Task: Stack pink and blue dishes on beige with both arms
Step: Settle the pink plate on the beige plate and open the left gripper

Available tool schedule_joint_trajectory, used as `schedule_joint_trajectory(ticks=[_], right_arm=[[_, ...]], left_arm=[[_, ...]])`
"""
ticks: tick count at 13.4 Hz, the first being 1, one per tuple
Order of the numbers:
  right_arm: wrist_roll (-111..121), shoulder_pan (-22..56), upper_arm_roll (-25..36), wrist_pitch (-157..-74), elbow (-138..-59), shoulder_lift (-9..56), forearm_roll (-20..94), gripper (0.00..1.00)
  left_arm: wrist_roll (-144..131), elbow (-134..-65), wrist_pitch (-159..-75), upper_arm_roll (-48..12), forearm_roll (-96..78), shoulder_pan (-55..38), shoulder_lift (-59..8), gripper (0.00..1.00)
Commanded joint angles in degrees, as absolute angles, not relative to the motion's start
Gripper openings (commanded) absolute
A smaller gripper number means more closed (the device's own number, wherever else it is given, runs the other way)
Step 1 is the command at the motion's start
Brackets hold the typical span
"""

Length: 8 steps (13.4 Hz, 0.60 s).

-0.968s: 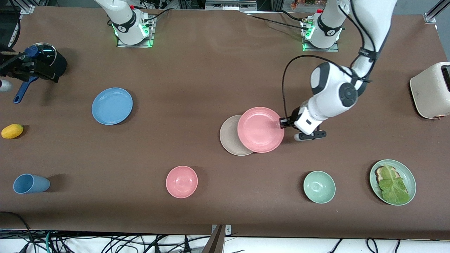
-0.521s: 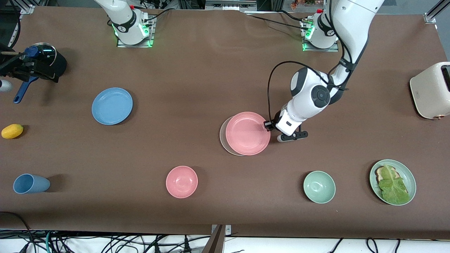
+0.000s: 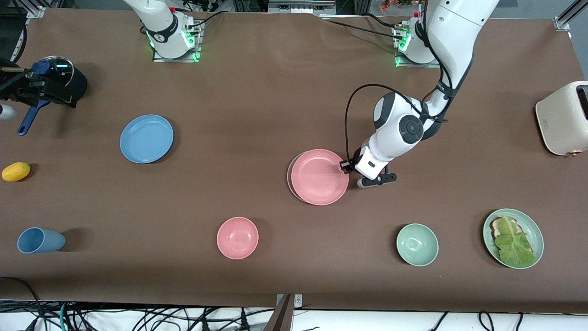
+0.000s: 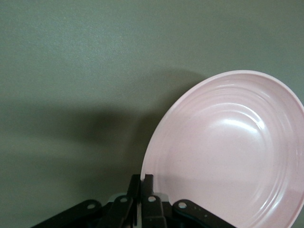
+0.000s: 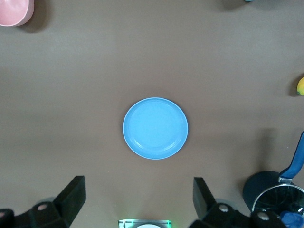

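A brown tabletop (image 3: 275,92) seen from above, with two white arms based along its upper edge.

The left hand (image 3: 345,166) is clamped on the rim of the pink plate (image 3: 319,176), at the edge toward the left arm's end of the tabletop. The pink plate sits almost squarely over the beige plate (image 3: 290,177), of which only a thin crescent shows toward the right arm's end. From above it is not clear whether the two plates touch.

The left wrist view shows what the front view cannot: two black fingers (image 4: 147,183) pressed together on the pale rim of the pink plate (image 4: 228,152), with the plate's shadow on the tabletop beside it. The beige plate does not appear there.

The blue plate (image 3: 146,139) lies alone, well apart from the pink plate, toward the right arm's end.

The right hand (image 5: 137,199) is at the left edge of the front view. Its own wrist view shows its fingers spread wide, holding nothing, high over the blue plate (image 5: 155,128). That view also takes in a pink bowl (image 5: 14,10) and a lemon (image 5: 300,86) at its edges. The right arm waits.

In the front view, the pink bowl (image 3: 237,237) lies nearer the camera than the pink plate.
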<state>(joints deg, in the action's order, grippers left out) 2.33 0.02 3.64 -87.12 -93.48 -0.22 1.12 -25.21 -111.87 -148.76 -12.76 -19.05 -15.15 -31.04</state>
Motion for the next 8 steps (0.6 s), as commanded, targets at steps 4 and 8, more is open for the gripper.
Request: schedule_joint_trajectory(ticks=[4,8], right_arm=[[2.4,-0.9,3.0,-86.0,-93.1,-0.5,1.1,1.0],[2.4,-0.9,3.0,-86.0,-93.2,-0.5,1.1,1.0]], left_arm=[[-26.7,-109.8,-149.2,-12.3,-17.4,-15.9,-32.5,0.14],[-26.7,-109.7,-149.2,-12.2,-17.4,-15.9,-32.6,0.31]])
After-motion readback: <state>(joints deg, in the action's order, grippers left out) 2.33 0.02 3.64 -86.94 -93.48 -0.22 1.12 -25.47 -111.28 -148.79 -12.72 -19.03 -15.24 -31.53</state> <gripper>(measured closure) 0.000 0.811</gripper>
